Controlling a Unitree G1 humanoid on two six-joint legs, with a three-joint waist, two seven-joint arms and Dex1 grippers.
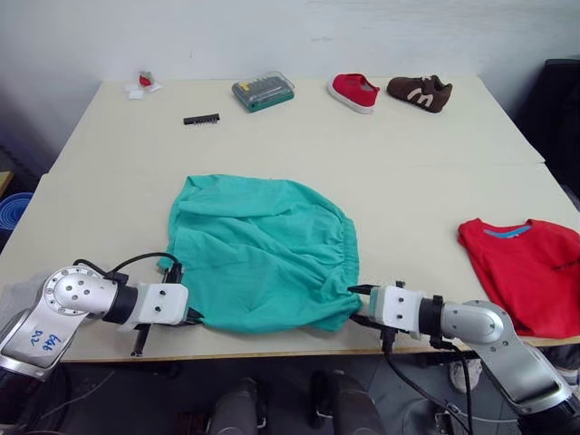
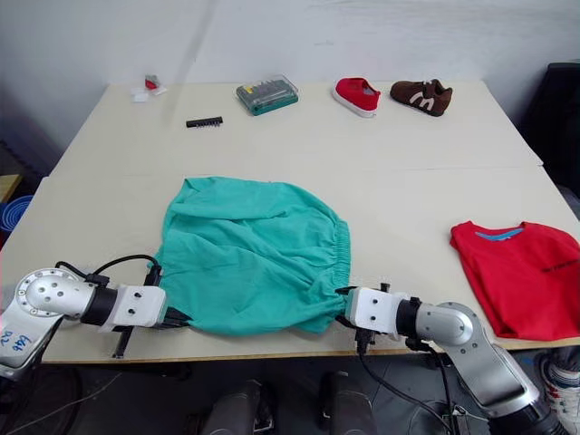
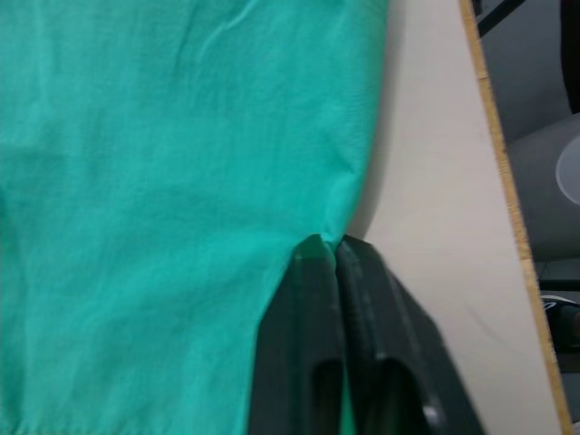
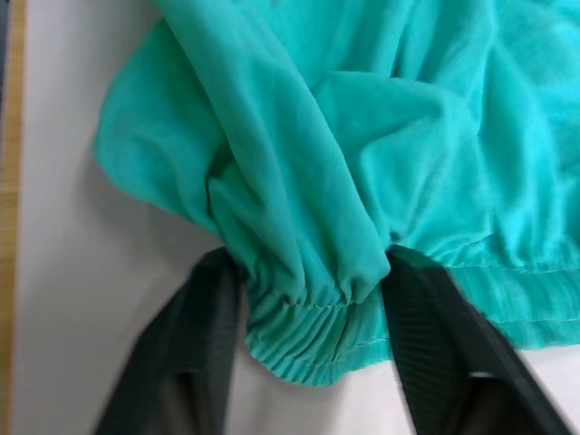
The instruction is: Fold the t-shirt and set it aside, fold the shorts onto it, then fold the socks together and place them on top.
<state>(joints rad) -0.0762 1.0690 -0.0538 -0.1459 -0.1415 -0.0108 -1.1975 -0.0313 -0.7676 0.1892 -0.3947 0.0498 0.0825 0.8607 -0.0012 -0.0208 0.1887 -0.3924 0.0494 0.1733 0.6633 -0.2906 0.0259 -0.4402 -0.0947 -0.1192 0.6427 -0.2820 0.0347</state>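
A pale beige worktop (image 1: 299, 154) stands against a plain light wall, with a blue tub-like thing (image 1: 13, 210) on the floor beyond its left edge. Along the far side, from the left, lie a small red-and-white item (image 1: 145, 82), a black strip of bits (image 1: 201, 119), a clear-lidded green bit case (image 1: 263, 91), a red shoe (image 1: 353, 91) and a brown shoe (image 1: 420, 91). At the near edge the left hand (image 1: 188, 314) has its two black fingers (image 3: 319, 299) pressed together on the near left corner of the shorts (image 1: 258, 254), pinching a thin edge of the teal fabric. The shorts lie spread in the middle of the worktop, rumpled, with the gathered waistband running down their right side. At the near right corner the right hand (image 2: 343, 308) has its fingers (image 4: 435, 317) spread partway, one on each side of a bunched fold of the waistband; the cloth sits between them and touches both, but the hand is still closing on that corner. Well apart, at the worktop's right edge, the t-shirt (image 1: 527, 267) lies flat, blue neckband toward the far side.
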